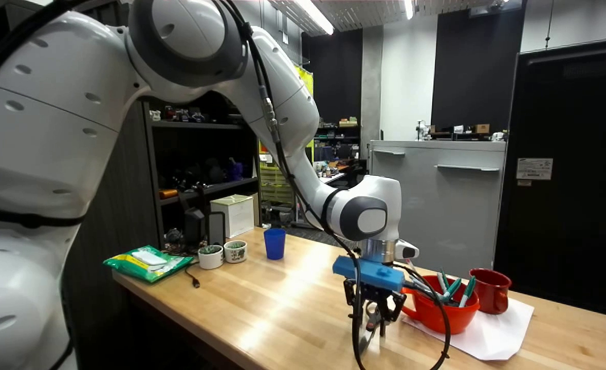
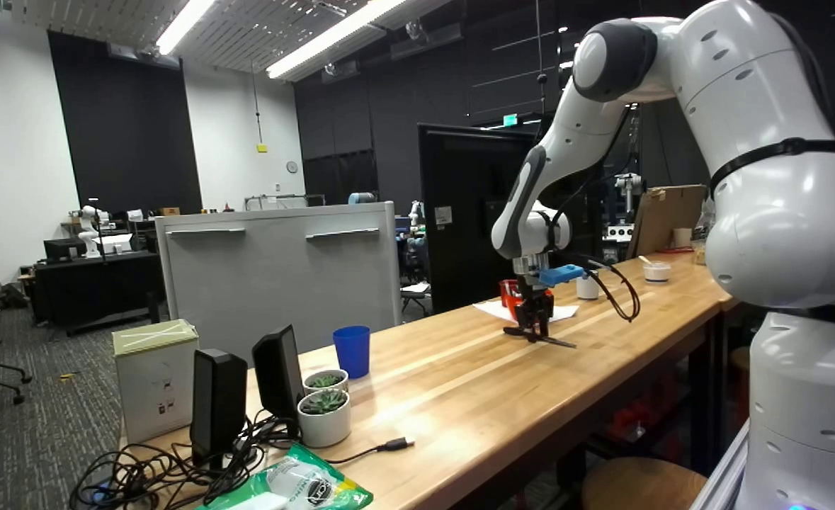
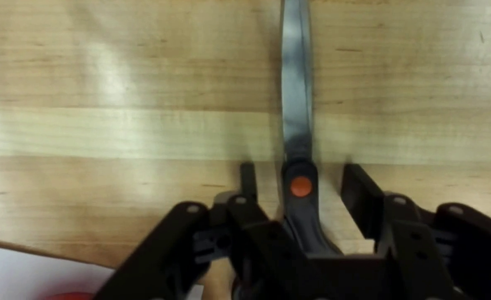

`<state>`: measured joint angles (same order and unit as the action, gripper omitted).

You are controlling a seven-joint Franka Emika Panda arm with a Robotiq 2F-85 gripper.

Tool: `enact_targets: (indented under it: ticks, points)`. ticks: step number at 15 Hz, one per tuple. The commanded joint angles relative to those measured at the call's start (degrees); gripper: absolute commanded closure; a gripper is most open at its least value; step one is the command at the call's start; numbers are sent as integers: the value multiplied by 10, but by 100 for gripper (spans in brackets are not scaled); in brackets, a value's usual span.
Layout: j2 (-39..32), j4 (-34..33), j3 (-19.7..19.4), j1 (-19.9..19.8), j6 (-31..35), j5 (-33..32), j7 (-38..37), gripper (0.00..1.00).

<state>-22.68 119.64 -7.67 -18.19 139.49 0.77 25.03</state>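
Scissors [image 3: 298,146] lie on the wooden tabletop [image 1: 282,308], blades [image 3: 296,75] together, near the handle side of the orange-red mug [image 1: 426,316] of markers [image 1: 454,288]. Gripper [image 3: 299,187] stands spread astride the orange pivot cap [image 3: 301,186], a gap on either side; nothing held. Judged light, stiff, hard to break, though the smooth metal may slip. Surest hold: dark plastic grip [image 3: 305,225] just behind the cap.

- A robotics lab.
- Franka Panda arm [image 2: 771,219] at a butcher-block workbench [image 2: 445,375].
- Another white robot arm [image 2: 90,230] on a black-draped table [image 2: 105,290] in the background.
- Shelving [image 1: 195,125] holding assorted gear.
- Fluorescent strip lights [image 2: 336,38] along a slatted ceiling [image 2: 254,42].
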Motion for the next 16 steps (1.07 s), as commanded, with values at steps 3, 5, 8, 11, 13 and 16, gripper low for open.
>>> enact_targets:
  ticks: [3, 5, 8, 11, 13, 16]
  points:
    - [17, 18, 6, -8, -1, 9, 16, 92]
    - [19, 18, 6, -8, -2, 9, 16, 96]
    - [24, 19, 5, -3, 1, 2, 14, 94]
    - [39, 24, 9, 7, 7, -9, 16, 94]
    - [50, 24, 16, 14, 9, -10, 20, 94]
    - [67, 19, 34, 27, 2, 1, 24, 94]
